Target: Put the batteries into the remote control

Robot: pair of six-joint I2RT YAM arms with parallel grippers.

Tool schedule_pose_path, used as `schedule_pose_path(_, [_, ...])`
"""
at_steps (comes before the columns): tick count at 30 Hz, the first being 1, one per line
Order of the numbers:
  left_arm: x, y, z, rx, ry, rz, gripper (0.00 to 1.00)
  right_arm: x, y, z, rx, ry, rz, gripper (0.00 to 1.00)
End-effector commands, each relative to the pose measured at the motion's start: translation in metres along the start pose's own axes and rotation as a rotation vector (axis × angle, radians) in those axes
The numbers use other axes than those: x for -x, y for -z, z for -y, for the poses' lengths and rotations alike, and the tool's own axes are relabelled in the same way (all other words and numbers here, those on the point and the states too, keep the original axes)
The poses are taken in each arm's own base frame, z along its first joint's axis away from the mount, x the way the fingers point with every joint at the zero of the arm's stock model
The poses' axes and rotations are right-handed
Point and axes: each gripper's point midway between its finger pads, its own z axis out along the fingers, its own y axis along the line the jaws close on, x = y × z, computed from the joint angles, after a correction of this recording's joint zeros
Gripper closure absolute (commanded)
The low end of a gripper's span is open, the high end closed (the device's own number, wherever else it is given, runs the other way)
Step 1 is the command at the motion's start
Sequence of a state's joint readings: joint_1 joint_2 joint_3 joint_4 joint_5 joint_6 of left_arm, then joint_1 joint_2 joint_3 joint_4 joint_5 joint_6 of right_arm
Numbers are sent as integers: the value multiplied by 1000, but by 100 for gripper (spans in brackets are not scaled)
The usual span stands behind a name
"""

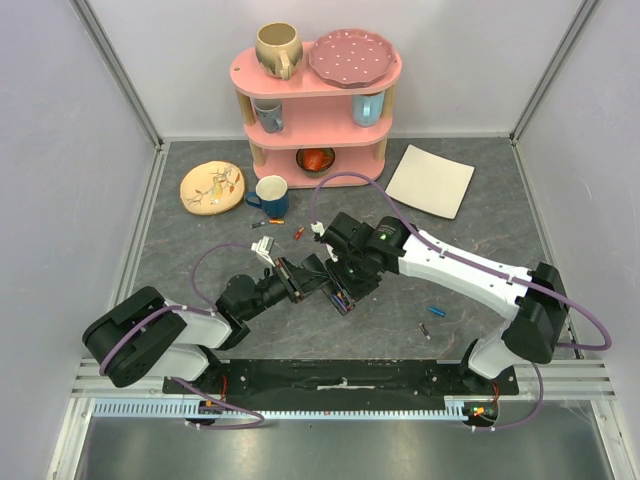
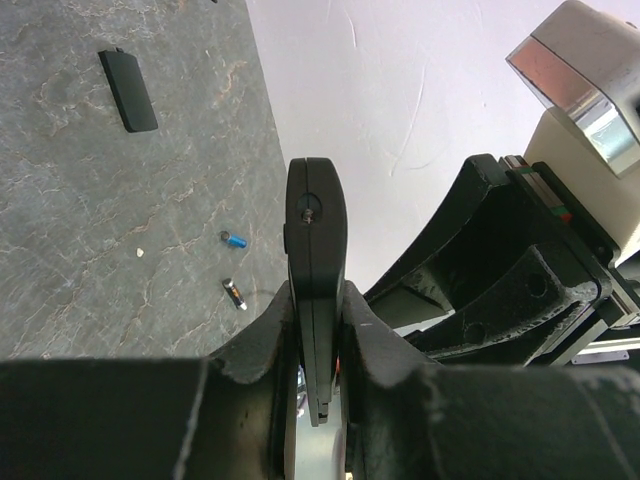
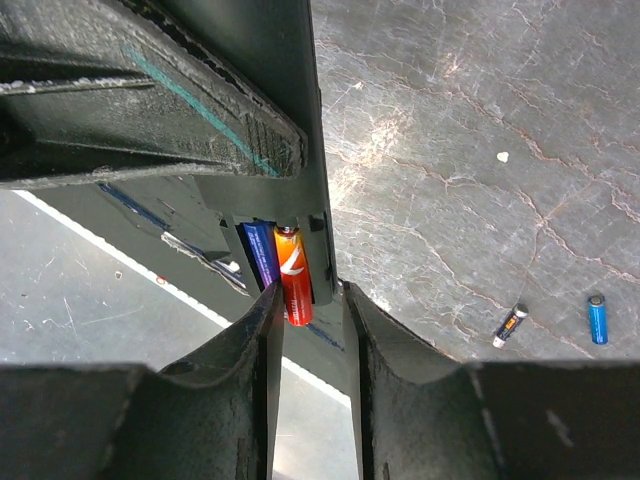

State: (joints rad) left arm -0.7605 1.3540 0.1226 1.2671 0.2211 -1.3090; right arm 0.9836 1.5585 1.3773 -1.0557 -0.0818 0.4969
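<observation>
Here left hand clamps the remote control; right hand narrowly parted around orange battery.

L arm, R arm: black joints, white links, purple cables; fingers matte black, rough-textured.

Pink shelf, blue mug, yellow plate
</observation>
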Motion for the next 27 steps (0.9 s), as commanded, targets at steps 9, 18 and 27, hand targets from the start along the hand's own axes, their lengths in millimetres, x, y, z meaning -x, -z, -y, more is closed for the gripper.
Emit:
schedule_pose_path(9, [10, 12, 96, -395, -67, 44, 98, 22, 28, -10, 67, 16, 113, 62])
schedule_pose_path(18, [10, 7, 89, -373, -55, 40, 98, 24, 30, -13, 81, 14, 122, 61])
schedule_pose_path(27, [8, 8, 90, -377, -48, 27, 98, 59, 60, -21, 106, 19, 316, 61])
